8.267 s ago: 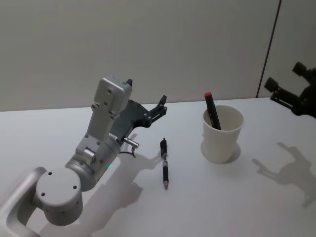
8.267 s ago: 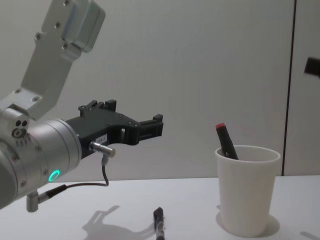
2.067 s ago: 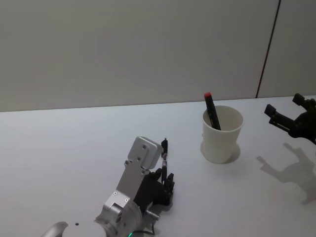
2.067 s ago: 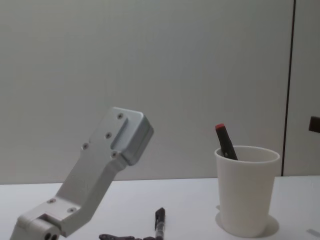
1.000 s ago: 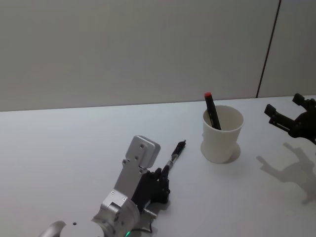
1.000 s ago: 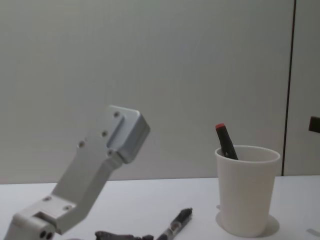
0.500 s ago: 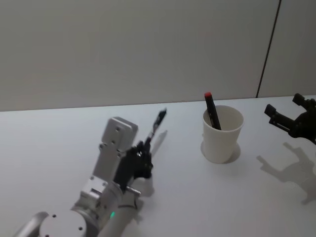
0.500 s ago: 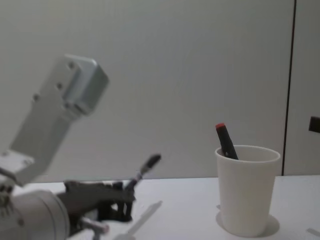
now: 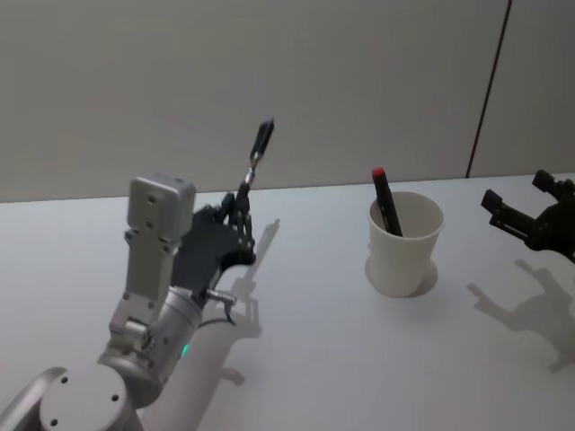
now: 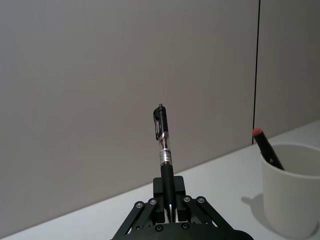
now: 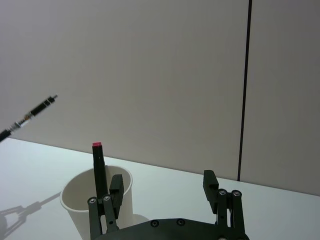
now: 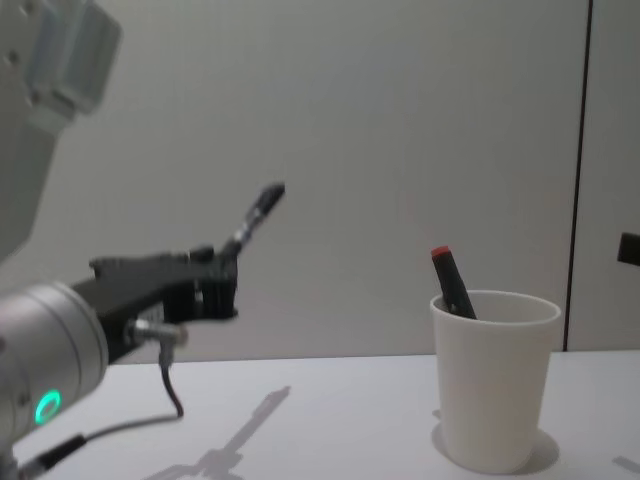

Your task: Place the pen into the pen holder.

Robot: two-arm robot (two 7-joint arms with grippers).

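Observation:
My left gripper is shut on the lower end of a black pen and holds it in the air, tilted, with the clip end pointing up. The left wrist view shows the pen standing between the closed fingers of this gripper. The white paper-cup pen holder stands on the table to the right of the held pen, well apart from it. My right gripper hovers open at the far right, beyond the cup.
A dark marker with a red cap leans inside the cup. The white table spreads bare around the cup, backed by a plain grey wall with a dark vertical seam.
My left gripper has lifted the pen off the table and carried it upward and leftward. The cup and the marker have stayed put, while the right gripper has moved lower.

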